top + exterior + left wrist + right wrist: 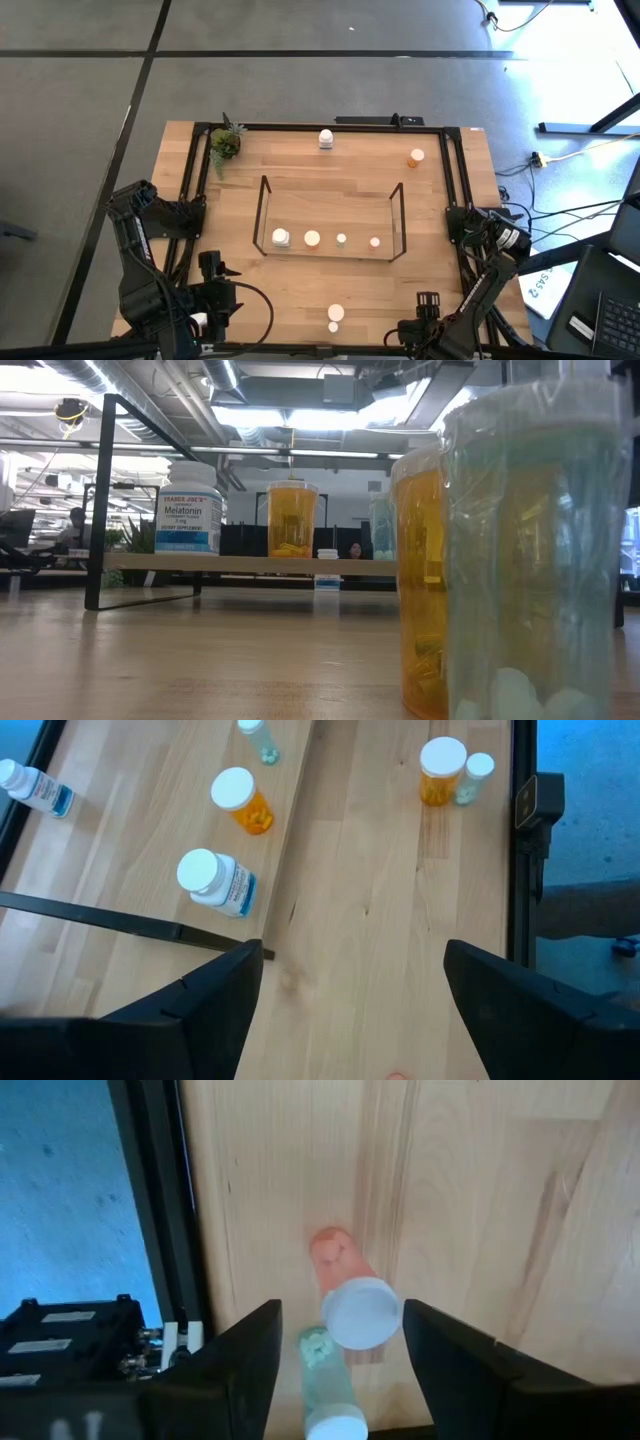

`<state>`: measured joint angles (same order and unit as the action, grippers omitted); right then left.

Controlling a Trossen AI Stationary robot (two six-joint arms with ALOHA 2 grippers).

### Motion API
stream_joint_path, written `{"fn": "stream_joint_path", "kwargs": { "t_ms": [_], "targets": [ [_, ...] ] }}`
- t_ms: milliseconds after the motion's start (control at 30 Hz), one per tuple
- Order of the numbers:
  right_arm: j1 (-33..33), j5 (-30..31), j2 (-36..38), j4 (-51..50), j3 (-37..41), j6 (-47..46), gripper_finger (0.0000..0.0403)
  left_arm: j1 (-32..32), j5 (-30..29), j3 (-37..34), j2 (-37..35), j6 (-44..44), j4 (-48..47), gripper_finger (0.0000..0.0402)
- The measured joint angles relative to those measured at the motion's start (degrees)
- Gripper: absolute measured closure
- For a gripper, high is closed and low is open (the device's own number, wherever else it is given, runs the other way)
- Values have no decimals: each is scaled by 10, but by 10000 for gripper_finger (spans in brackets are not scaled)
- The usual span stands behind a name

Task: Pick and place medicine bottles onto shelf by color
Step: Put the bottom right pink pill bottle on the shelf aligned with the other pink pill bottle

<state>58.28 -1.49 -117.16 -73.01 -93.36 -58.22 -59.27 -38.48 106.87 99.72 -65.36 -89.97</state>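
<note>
The black wire shelf (330, 215) stands mid-table. On its wood board stand a white bottle (215, 880), an orange one (240, 800), a teal one (257, 738) and one more small bottle (375, 241). An orange bottle (350, 1295) and a thin teal bottle (325, 1375) stand together by the near edge. A white bottle (326, 138) and an orange bottle (416, 157) stand at the far side. My left gripper (212, 268) hangs open at the near left. My right gripper (428, 303) is open at the near right, pointing down, right of the near pair.
A small green potted plant (225, 143) sits at the table's far left corner. A black frame (452, 180) edges the table on all sides. Bare wood lies between the shelf and the near pair of bottles.
</note>
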Motion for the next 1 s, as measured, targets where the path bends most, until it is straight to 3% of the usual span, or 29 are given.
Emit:
{"fn": "stream_joint_path", "kwargs": {
  "t_ms": [600,1000],
  "targets": [
    [-1,-1,0,68,65,0,193,0,0,0,0,-1,0,95],
    [-1,-1,0,76,65,-1,263,0,0,0,0,0,0,95]
  ]
}}
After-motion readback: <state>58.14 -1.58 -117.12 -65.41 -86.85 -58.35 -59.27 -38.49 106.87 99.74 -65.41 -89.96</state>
